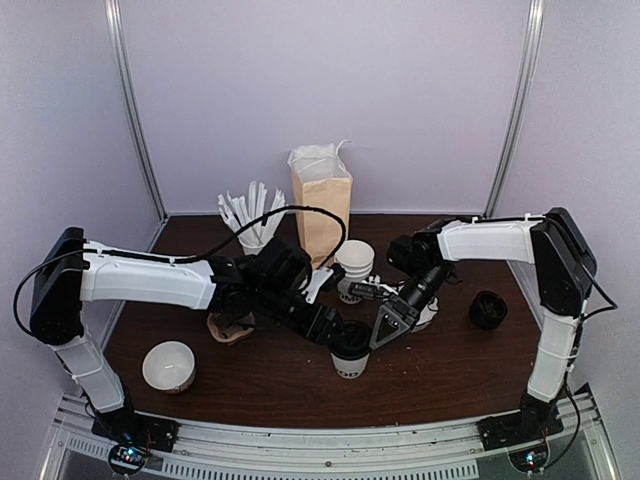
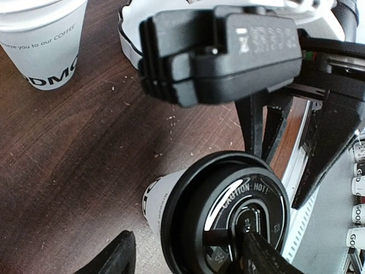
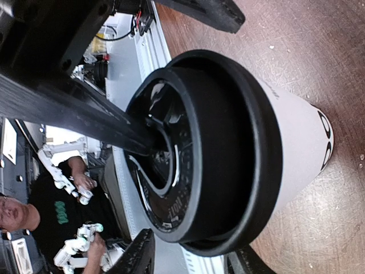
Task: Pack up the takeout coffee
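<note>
The takeout coffee point(image 1: 349, 358) stood upright near the front middle of the table point(image 1: 270, 390). The left claw point(image 2: 185, 260) hung wide over it, one finger above the lid and the other beside the cup wall, apart from it. The right claw point(image 3: 191, 257) flanked the lid's rim; whether it gripped could not be told. Farther back stood a stack of cups point(image 1: 354, 262) and a paper bag point(image 1: 322, 205).

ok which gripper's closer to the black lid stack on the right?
Right. The right gripper sits at the lidded cup's side facing the lid stack; the left gripper is at the cup's opposite side, farther from the stack.
</note>
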`<state>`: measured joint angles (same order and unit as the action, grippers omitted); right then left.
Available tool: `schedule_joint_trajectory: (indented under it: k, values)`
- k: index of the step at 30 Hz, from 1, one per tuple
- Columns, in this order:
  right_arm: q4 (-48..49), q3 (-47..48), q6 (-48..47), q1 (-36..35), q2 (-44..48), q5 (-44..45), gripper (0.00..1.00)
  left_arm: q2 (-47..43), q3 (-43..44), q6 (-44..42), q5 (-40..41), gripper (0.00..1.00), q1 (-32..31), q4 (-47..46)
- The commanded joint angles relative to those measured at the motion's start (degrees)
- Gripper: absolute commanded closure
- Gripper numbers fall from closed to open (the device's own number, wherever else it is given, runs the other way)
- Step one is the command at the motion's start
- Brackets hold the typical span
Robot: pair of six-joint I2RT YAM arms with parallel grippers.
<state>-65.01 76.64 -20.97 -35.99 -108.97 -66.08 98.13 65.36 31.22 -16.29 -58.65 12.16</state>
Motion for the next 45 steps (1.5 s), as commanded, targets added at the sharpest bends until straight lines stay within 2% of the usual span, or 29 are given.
schedule_joint_trajectory:
  k: [1, 10, 12, 15, 18, 20, 24, 32, 39, 45]
  values:
    - [-0.3, 1.5, -0.3, 1.4, -1.6, -5.4, 0.60, 1.4, -0.7, -0.7, 1.0, 0.33, 0.0, 3.1]
    - [5.1, -0.3, 6.2, 2.2, -2.8, 1.5, 0.71, 2.1, 0.2, -1.0, 0.4, 0.33, 0.0, 3.3]
    - [6.2, -0.7, 7.8, 2.1, -3.8, 7.7, 0.74, 2.5, 0.5, -1.0, 0.4, 0.33, -0.1, 3.7]
    - [6.7, -1.3, 9.6, 1.8, -6.1, 22.0, 0.76, 3.0, 0.6, -1.2, 0.9, 0.33, 0.0, 4.3]
    - [6.2, -1.2, 9.7, 1.8, -7.7, 26.0, 0.76, 3.4, 0.9, -1.5, 1.6, 0.33, 0.0, 5.3]
    - [5.9, -0.5, 9.2, 1.8, -7.3, 25.5, 0.77, 3.6, 1.2, -1.8, 1.8, 0.33, 0.0, 5.9]
    - [2.9, 2.5, 5.1, 1.8, -4.6, 19.2, 0.75, 2.7, 1.5, -2.6, 2.1, 0.33, 0.0, 6.2]
    - [-2.9, 7.1, -1.5, 1.9, 3.4, 10.4, 0.59, -1.6, 5.9, -9.0, 2.6, 0.32, 0.0, 3.5]
    - [-5.2, 7.9, -4.3, 2.0, 6.3, 12.4, 0.50, -3.6, 9.6, -11.9, 3.4, 0.29, -0.1, 2.3]
    - [-3.5, 10.1, -6.3, 1.9, 8.9, 18.8, 0.47, -8.1, 3.5, -9.4, 4.9, 0.29, -1.6, 3.6]
